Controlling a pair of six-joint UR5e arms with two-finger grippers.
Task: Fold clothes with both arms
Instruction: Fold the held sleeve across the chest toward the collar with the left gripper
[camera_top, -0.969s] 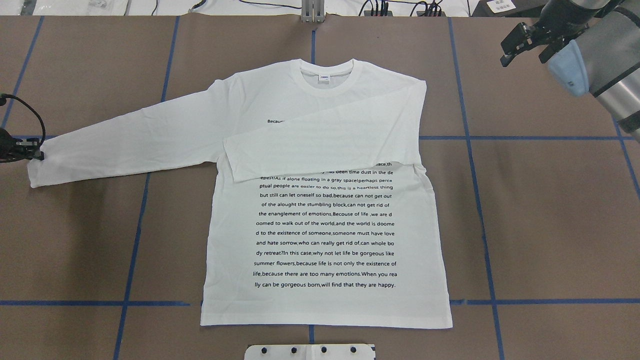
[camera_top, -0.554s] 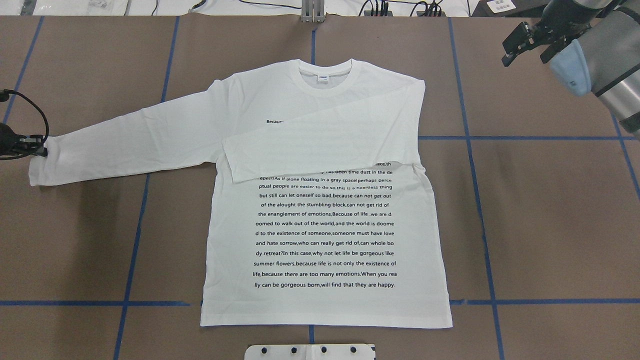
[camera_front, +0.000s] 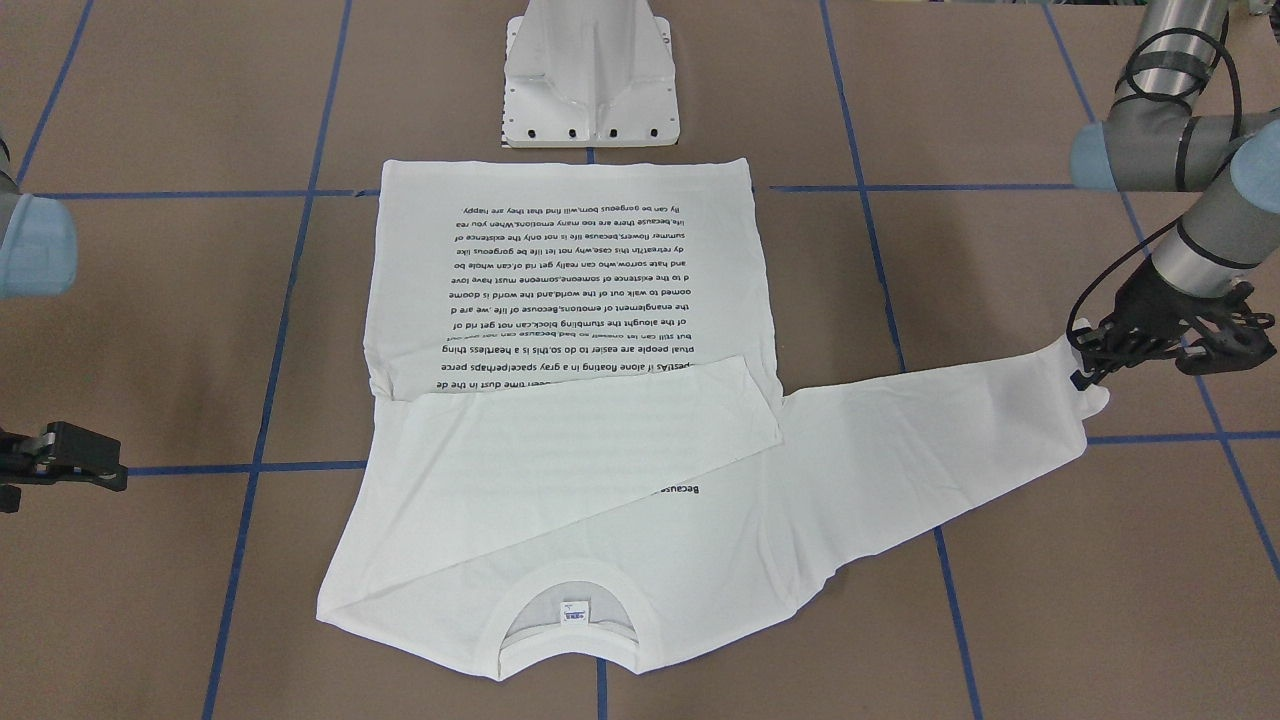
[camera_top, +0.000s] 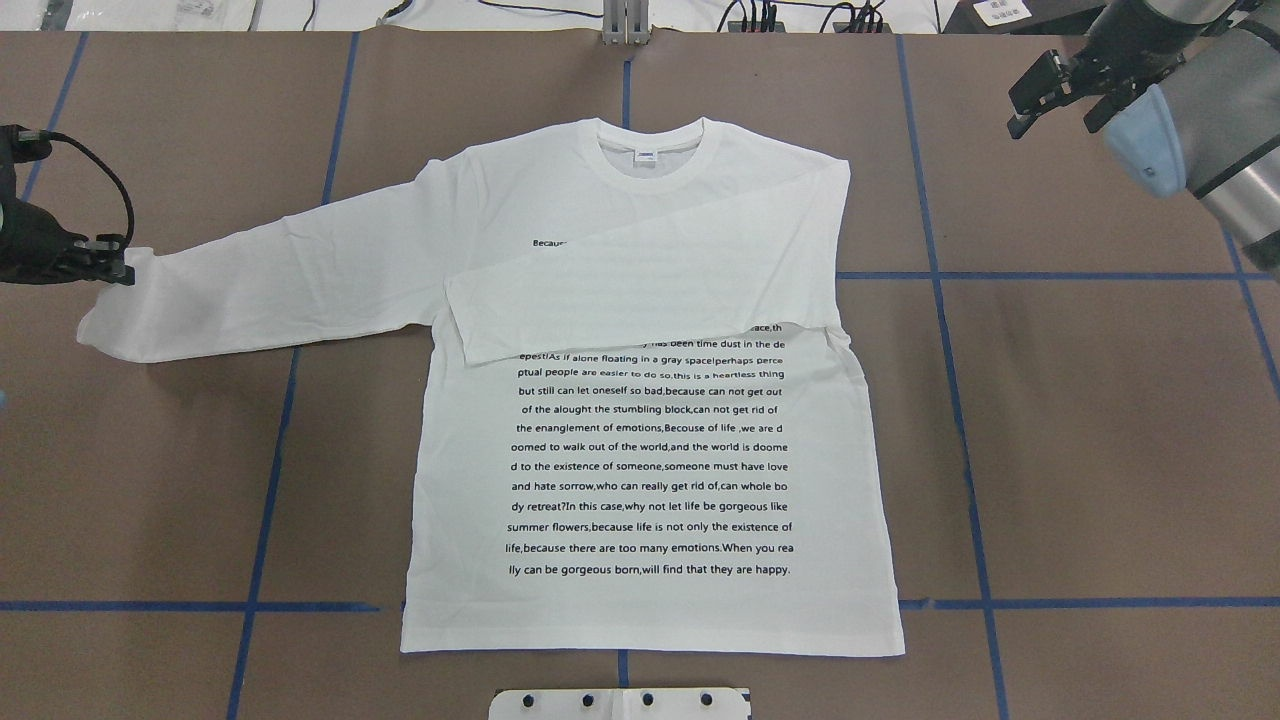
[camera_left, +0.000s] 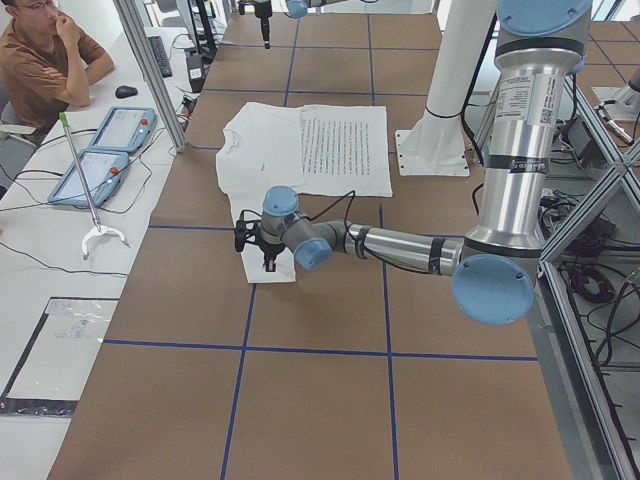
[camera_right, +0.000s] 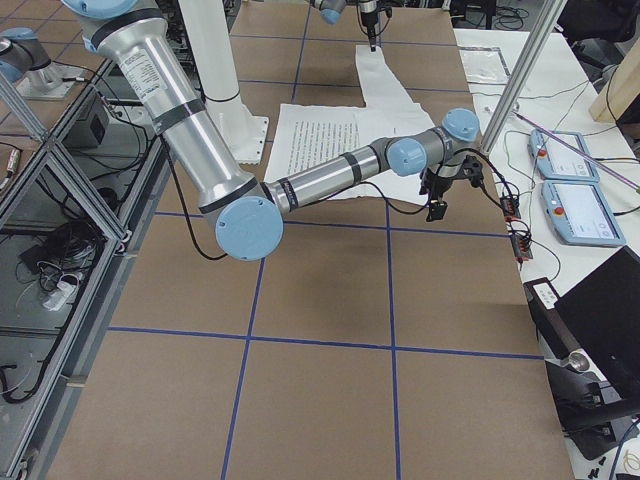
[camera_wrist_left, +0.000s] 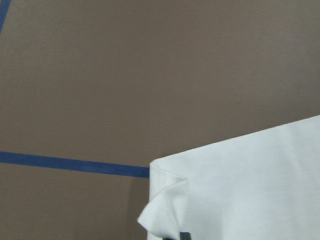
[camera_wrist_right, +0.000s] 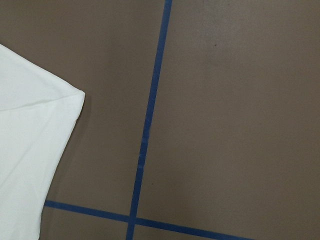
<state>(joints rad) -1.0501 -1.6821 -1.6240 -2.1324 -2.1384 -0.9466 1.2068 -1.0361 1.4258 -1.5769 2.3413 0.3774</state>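
— What's at the overhead view's left edge?
— Your left gripper (camera_top: 118, 270) pinches a cuff (camera_top: 115, 310) of the shirt (camera_top: 650, 480).
— And the rest?
— Shirt lies flat at centre, other sleeve folded across its chest. Upper right, your right gripper (camera_top: 1050, 105) hangs empty, fingers apart.

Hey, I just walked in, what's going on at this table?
A robot is partway through folding clothes. A white long-sleeved shirt lies flat, print side up, on the brown table. One sleeve is already folded across the chest. The left gripper has its fingers shut on the cuff of the other sleeve, which stretches out sideways with that end slightly lifted. The right gripper hangs open beyond the shirt's opposite shoulder, holding nothing.
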